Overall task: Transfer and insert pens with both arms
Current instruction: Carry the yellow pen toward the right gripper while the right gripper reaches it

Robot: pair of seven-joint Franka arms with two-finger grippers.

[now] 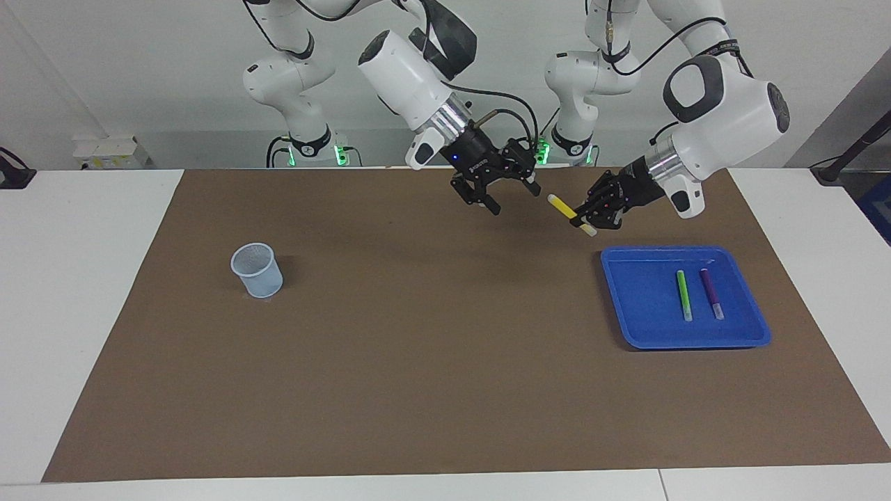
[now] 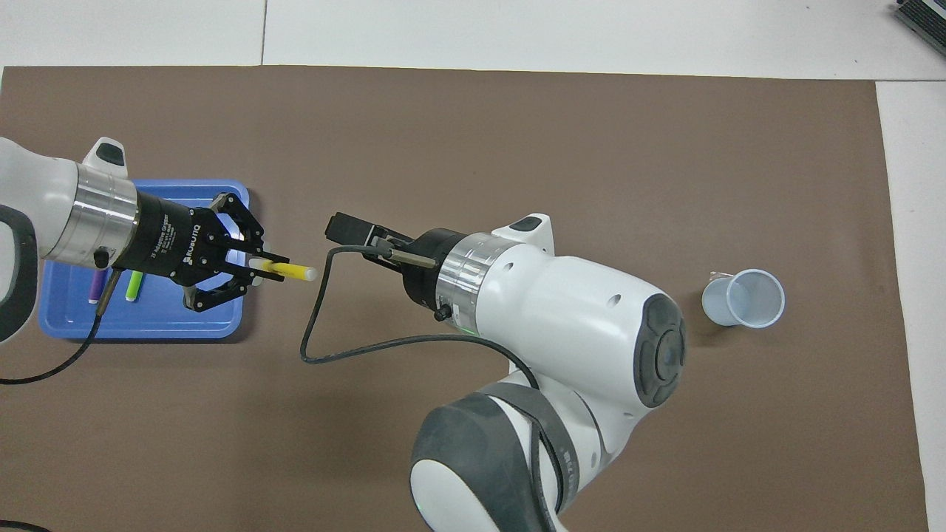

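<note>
Left gripper (image 1: 583, 214) of mine is clamped on the yellow pen (image 1: 565, 209) upper right of centre, free end aimed at my wide-open right gripper (image 1: 509, 197), probably so it can grab there.

The mat (image 1: 418, 362) covering the table (image 1: 83, 292) looked matt, like brown paper or felt. The tray (image 1: 647, 327) was smooth blue plastic with a slight gloss. The cup (image 1: 257, 270) appeared to be translucent, pale plastic. The arms (image 2: 591, 325) had glossy white shells, polished metal wrist rings (image 2: 462, 277) and matt black grippers.
</note>
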